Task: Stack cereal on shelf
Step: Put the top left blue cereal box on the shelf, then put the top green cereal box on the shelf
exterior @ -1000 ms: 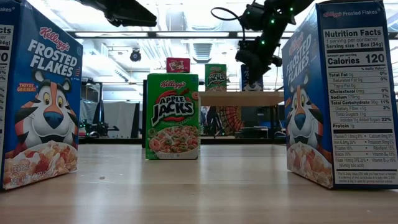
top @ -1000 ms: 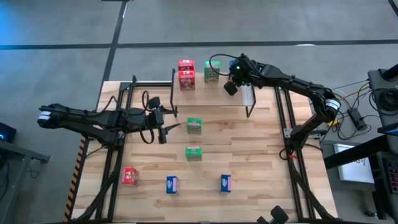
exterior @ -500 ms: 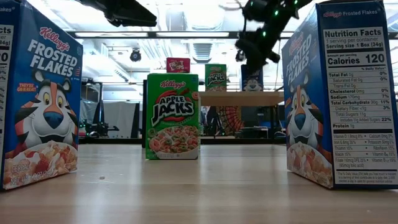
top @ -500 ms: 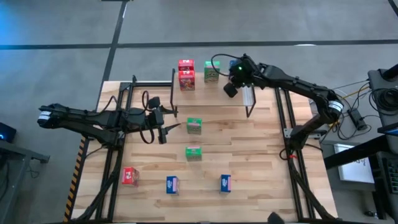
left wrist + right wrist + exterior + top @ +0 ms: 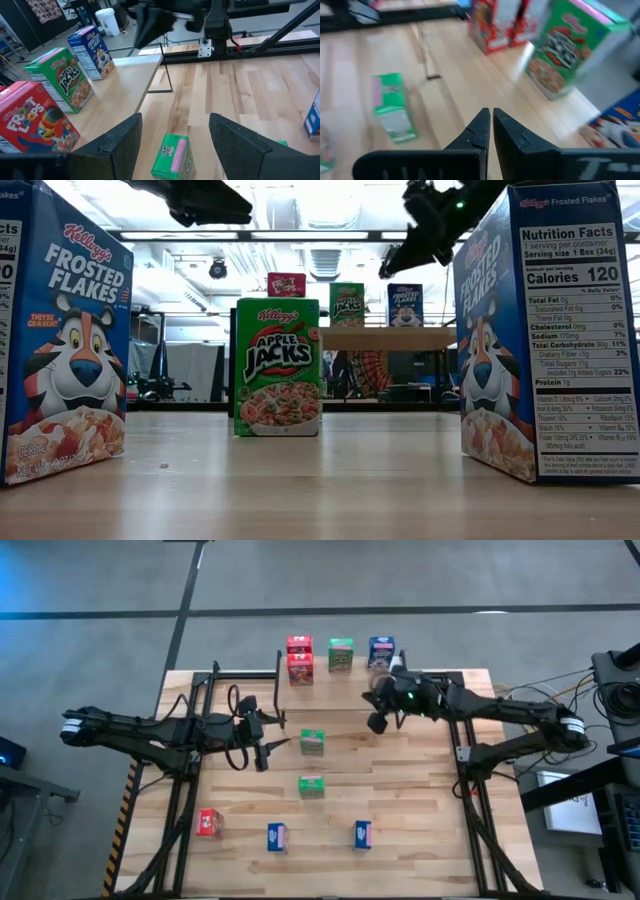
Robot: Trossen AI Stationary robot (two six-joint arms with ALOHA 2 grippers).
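1. Since a second ago my right tool (image 5: 377, 724) has pulled back from the shelf (image 5: 400, 695) toward the middle of the surface (image 5: 400, 790), and a blue cereal box (image 5: 381, 652) now stands uncovered on the shelf, where my arm hid that spot before.
2. My right tool is clenched with nothing in it; in its wrist view the two fingers (image 5: 481, 131) meet at their tips.
3. My left tool (image 5: 268, 736) has not shifted. It hangs at about 9 o'clock from the surface's centre, fingers (image 5: 122, 139) spread and released, holding nothing.
4. On the shelf, at 12 o'clock on the surface, stand two red boxes (image 5: 299, 658) touching each other, then a green box (image 5: 341, 654), then the blue one, each a little apart from the next.
5. A second green box (image 5: 313, 743) stands near the centre, just at 3 o'clock from my left tool.
6. A third green box (image 5: 311, 786) stands at 6 o'clock from that one, apart from it.
7. Along the 6 o'clock edge of the surface stand a red box (image 5: 209, 823) and two blue boxes (image 5: 277, 836) and (image 5: 363, 834), well apart from one another.
8. In the low view the shelf's plank top (image 5: 385, 338) carries the blue box (image 5: 405, 305) upright.
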